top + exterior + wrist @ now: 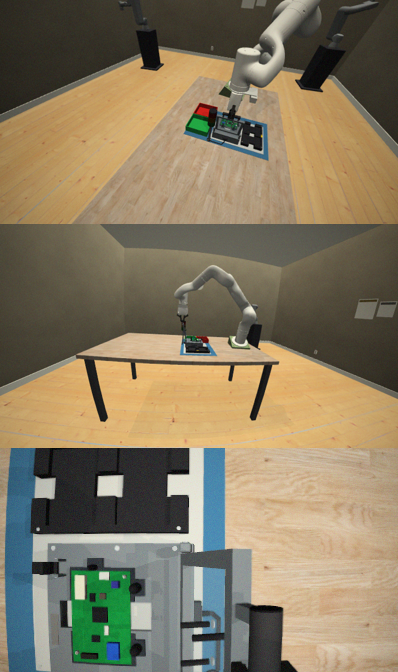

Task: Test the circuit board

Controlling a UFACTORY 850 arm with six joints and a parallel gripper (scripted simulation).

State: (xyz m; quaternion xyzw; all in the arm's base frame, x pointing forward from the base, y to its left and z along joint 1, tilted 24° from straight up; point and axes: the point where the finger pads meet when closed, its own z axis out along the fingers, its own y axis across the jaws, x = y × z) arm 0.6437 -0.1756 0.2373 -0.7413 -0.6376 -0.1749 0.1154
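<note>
The green circuit board (228, 124) (100, 615) lies flat, component side up, in the grey tester (225, 137) (150, 555). Its white connector (79, 587) is at the end nearer the tray. The tester's lid (185, 335) (240, 578), a grey frame, stands upright at the hinge side. My gripper (232, 112) (183, 321) is straight above the lid and is shut on its top edge. The fingertips show at the bottom edge of the wrist view. The dark signal light (212, 117) (265, 638) stands beside the tester and shows no clear colour.
The empty black tray (251, 135) (110, 503) lies beside the tester on the blue mat (264, 156) (215, 498). A green bin (189, 122) and a red bin (205, 105) stand side by side beyond the signal light. My arm's base is at the table's back edge.
</note>
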